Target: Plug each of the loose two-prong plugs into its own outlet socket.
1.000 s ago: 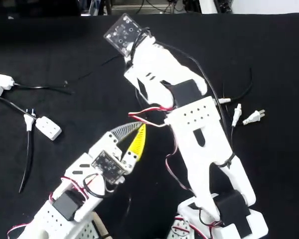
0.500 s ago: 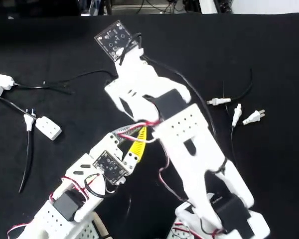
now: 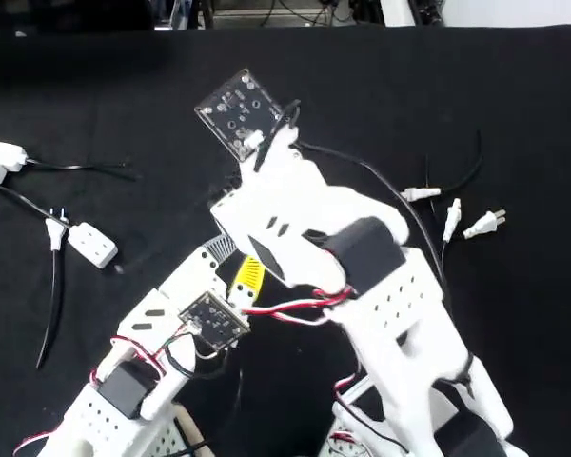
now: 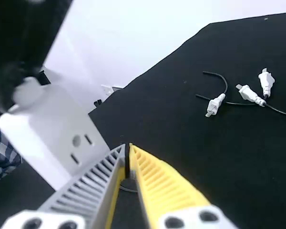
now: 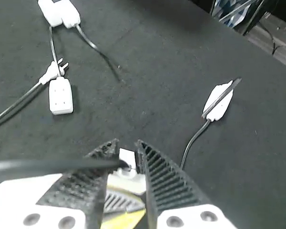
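Alignment matters most: the right gripper point(image 5: 127, 147), clamped on what looks like a white outlet socket, must square its slots to a plug lying well apart on the surface point(image 5: 157, 57); the left gripper point(image 4: 128, 149) rests closed, empty.

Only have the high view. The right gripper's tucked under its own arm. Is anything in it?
Observer: Yes. The right wrist view has the right gripper closed on a white outlet socket, with a black cord running off it.
Operator: And the left one? The other arm covers its tip for me.
Observer: In the left wrist view the left gripper is shut, fingers meeting at the tip with nothing between them.
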Controlling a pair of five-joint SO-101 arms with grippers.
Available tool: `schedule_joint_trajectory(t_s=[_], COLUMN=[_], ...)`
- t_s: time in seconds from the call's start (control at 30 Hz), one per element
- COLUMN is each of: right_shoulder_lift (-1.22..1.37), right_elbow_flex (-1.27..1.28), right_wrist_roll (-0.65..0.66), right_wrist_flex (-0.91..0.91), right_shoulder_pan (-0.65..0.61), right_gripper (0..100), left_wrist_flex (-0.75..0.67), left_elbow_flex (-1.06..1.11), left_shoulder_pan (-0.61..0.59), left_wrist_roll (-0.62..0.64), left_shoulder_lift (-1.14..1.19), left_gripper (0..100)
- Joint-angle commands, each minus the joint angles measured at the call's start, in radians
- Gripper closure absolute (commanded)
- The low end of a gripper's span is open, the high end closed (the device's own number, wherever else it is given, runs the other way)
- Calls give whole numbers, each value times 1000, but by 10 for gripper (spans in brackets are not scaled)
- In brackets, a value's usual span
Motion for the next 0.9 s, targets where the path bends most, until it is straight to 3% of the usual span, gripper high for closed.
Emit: schedule_joint_trajectory(t_s=[0.0,0.2,0.4,0.6,0.87], right_shoulder_lift=[-31,-30,-31,-30,-24], right_elbow_flex=[-12,-4,-4,15,188], right_wrist_roll=[0,0,35,51,49], right_wrist_flex=[46,112,138,101,2], right_shoulder_pan=[0,57,64,135,245], right_gripper=[987,987,987,987,982], left_wrist_flex=[-28,-86,-71,61,192], left_elbow_flex=[19,19,19,19,19], left_shoulder_pan=[-28,-128,-142,-157,-452], left_wrist_roll=[-9,-5,-5,-9,-3], left_shoulder_lift=[-15,-15,-15,-15,-15], left_gripper=[970,970,970,970,970])
